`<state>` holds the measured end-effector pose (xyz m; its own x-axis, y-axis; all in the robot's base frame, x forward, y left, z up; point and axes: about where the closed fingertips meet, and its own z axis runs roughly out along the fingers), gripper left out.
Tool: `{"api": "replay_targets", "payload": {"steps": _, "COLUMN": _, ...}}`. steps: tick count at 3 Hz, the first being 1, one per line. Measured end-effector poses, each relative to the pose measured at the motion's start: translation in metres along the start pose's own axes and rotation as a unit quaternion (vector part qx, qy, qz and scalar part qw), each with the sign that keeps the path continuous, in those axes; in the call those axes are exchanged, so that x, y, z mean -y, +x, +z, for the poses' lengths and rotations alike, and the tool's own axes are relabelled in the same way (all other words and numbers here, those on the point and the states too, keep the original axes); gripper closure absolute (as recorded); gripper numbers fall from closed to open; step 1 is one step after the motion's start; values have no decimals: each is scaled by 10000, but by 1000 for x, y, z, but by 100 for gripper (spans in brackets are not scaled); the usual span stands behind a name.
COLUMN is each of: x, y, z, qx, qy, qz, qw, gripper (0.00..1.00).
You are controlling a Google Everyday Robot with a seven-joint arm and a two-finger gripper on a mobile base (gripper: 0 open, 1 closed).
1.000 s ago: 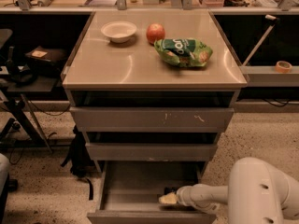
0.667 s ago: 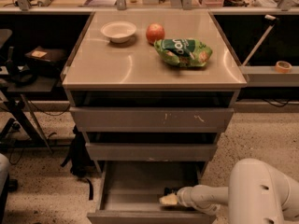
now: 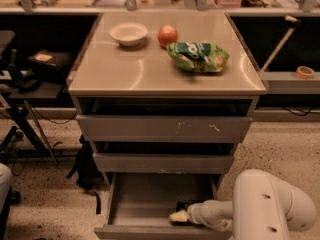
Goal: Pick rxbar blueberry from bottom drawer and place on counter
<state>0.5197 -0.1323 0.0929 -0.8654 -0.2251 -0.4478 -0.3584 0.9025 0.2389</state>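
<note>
Rxbar blueberry (image 3: 183, 204): one, seen only as a small dark shape low in the frame, right of centre, inside the bottom drawer (image 3: 145, 200), toward its front right corner. Sits just above the gripper (image 3: 179, 216) in the picture; touching or merely beside, impossible to tell.

One gripper, pale at the tip, set inside that same drawer near its front edge, at the end of one thick white arm (image 3: 265, 209) entering from the lower right corner. How far open, and whether gripping anything: cannot tell.

Three grey drawers stacked at centre frame: top drawer (image 3: 160, 128) and middle drawer (image 3: 160, 162), each with a dark gap above its front, and the bottom one pulled out farthest.

Counter (image 3: 150, 71) across the upper middle of the frame, carrying three things: one white bowl (image 3: 129, 33) at upper left, one red apple (image 3: 167, 35) near its right, one green chip bag (image 3: 197, 56) just below and right of the apple.

One roll of tape (image 3: 304, 72) on a ledge at the right edge.
</note>
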Motion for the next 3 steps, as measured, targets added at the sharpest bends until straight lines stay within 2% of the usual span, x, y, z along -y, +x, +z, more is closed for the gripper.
{"api": "replay_targets", "payload": {"steps": 1, "x": -1, "y": -2, "z": -3, "qx": 0, "qy": 0, "qz": 0, "qw": 10000, "gripper": 0}}
{"api": "replay_targets", "payload": {"steps": 2, "x": -1, "y": -2, "z": -3, "qx": 0, "qy": -1, "qz": -1, "qw": 10000, "gripper": 18}}
{"api": "replay_targets", "payload": {"steps": 3, "x": -1, "y": -2, "z": -3, "qx": 0, "qy": -1, "qz": -1, "qw": 10000, "gripper": 42}}
